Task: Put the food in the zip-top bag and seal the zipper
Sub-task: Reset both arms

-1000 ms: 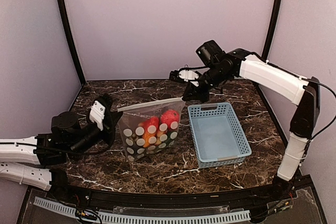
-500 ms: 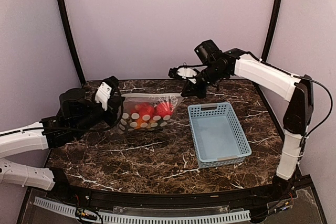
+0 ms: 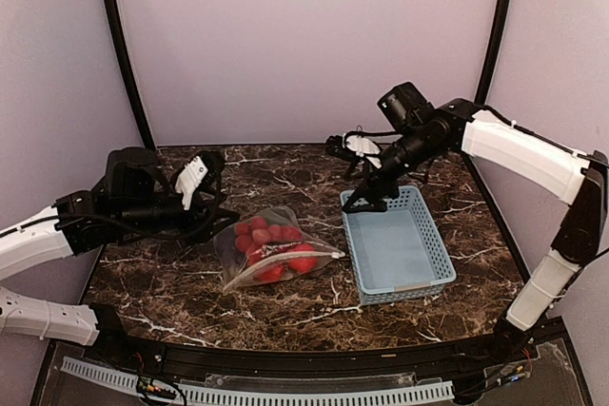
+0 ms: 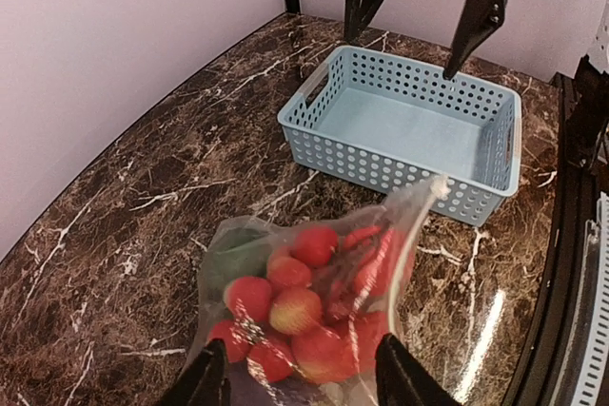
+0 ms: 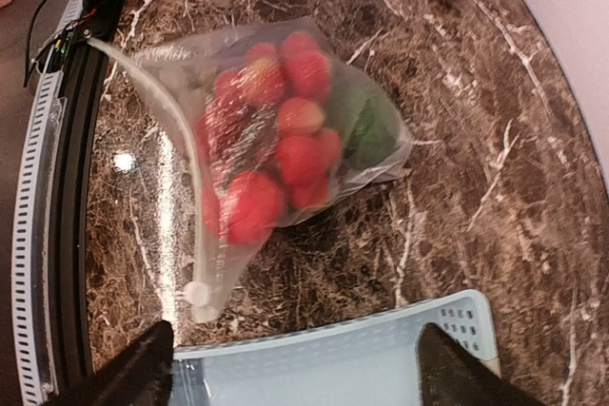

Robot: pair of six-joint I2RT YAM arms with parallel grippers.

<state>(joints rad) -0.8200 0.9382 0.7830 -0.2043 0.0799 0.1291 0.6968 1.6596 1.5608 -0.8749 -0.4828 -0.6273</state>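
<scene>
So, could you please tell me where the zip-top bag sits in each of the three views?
Top external: the zip-top bag lies just left of centre, left of the blue basket.
Left wrist: bag at lower centre, basket beyond it.
Right wrist: bag at upper centre, basket along the bottom edge.
Shared landmark: the basket.

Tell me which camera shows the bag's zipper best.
The right wrist view. There the zipper curves in full along the edge of the zip-top bag, with its white slider near the basket. The left wrist view shows only part of the strip. The top view shows just a thin, faint line.
</scene>
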